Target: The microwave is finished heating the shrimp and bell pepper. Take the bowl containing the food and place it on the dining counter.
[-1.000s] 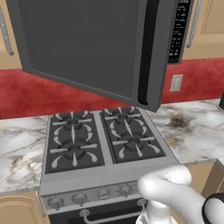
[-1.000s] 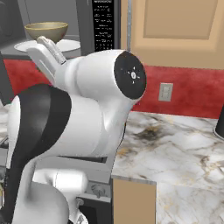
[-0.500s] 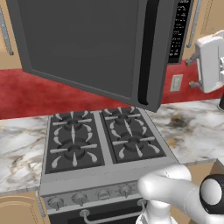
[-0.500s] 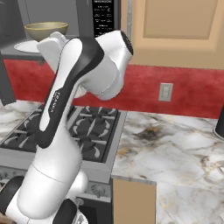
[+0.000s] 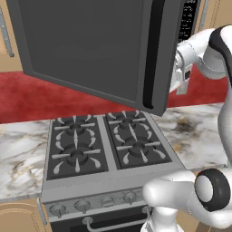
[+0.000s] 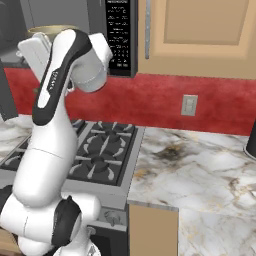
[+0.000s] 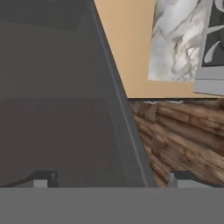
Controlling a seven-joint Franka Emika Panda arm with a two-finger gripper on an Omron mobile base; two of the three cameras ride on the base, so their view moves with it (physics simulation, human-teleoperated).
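The stove (image 5: 104,149) sat nearest, its four burners bare, with marble counter (image 6: 200,170) on both sides. Above it the microwave (image 5: 95,50) door hung swung wide open toward the base. The arm reached up beside the keypad (image 6: 119,35), hand raised at the microwave's level. In the hand view the gripper (image 7: 109,178) stood spread wide, nothing between its fingertips (image 7: 41,179), looking along the grey door. Behind the arm, the bowl (image 6: 47,31) showed only its rim inside the microwave; its contents could not be seen.
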